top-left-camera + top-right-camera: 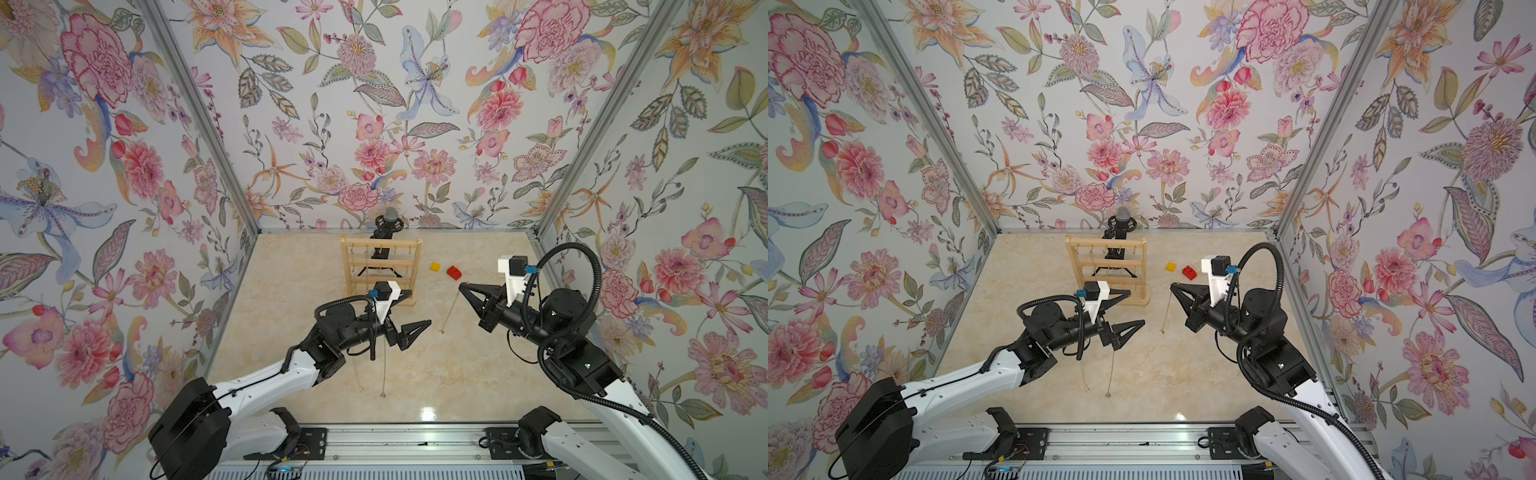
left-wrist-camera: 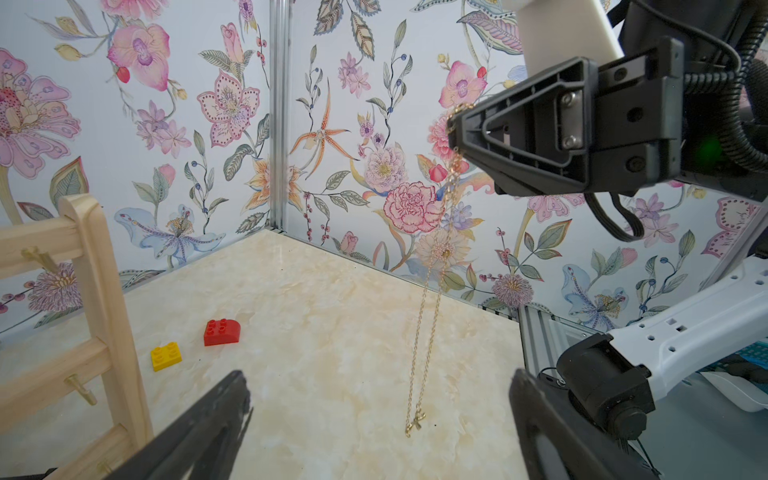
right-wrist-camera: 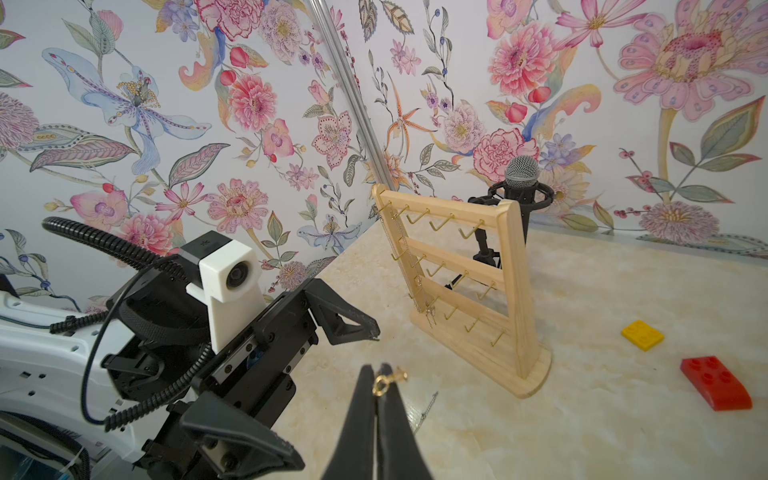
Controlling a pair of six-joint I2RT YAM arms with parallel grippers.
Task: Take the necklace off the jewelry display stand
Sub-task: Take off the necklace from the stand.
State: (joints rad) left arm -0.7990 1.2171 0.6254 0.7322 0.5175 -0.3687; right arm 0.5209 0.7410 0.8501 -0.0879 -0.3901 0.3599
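Left wrist view gives us the clearest look: our right gripper (image 2: 453, 124) is pinched together on the clasp end of the gold necklace (image 2: 430, 324), well apart from the jewelry display stand (image 2: 95, 299). Held high, the chain hangs straight and untangled. Its bow pendant is low by the tabletop (image 2: 332, 291); whether it touches, we cannot tell. Our left gripper (image 2: 379, 374) stands wide apart, holding nothing. We judge the lift-off done. Open tabletop lies below the chain. The red brick (image 2: 221, 331) and yellow brick (image 2: 166, 355) sit nearer the stand, out of the way.
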